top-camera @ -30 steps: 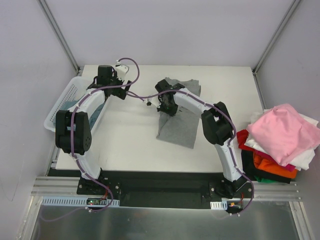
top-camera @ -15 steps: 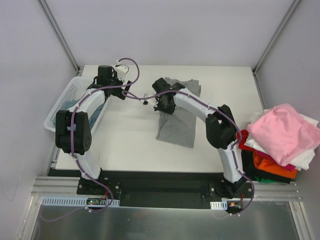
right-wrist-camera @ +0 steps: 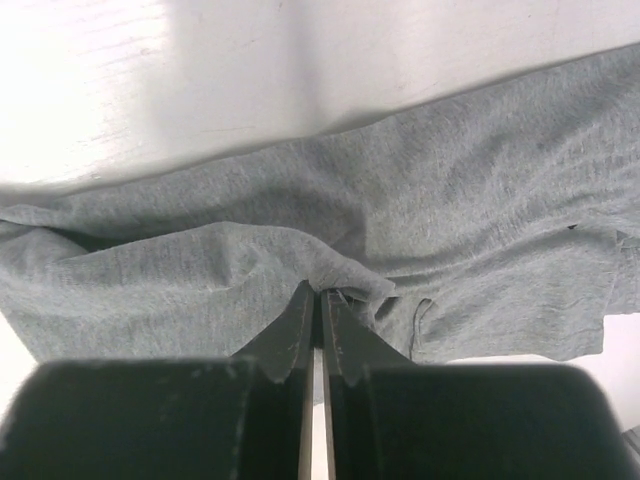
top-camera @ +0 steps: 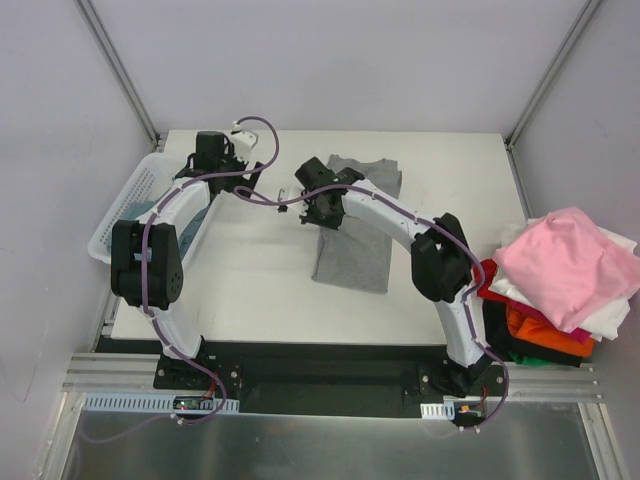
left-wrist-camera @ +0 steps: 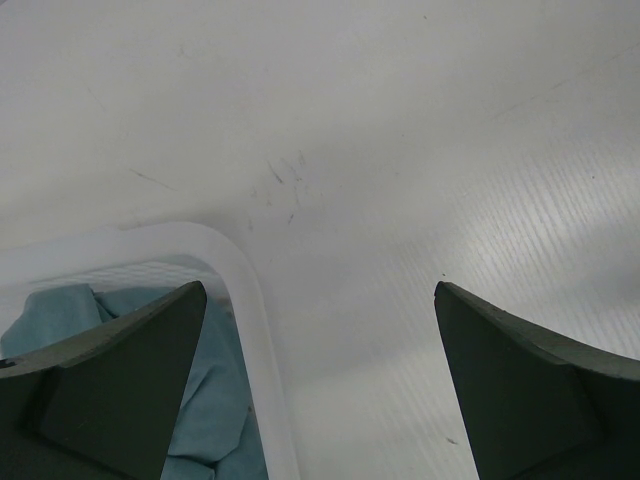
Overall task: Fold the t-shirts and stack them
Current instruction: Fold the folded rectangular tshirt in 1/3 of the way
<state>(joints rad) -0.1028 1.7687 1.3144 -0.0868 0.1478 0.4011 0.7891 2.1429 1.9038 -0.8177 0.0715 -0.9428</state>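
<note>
The grey t-shirt lies mid-frame on the table. The right gripper, clenched on a pinch of cloth at the shirt's left edge, has slid slightly toward the upper left over the last second; that looks like tugging the shirt flat ahead of a fold, not the fold itself. Further out, the left gripper hangs released over the basket corner, where a blue-teal t-shirt waits, and the pile of other t-shirts sits at the frame's right edge.
</note>
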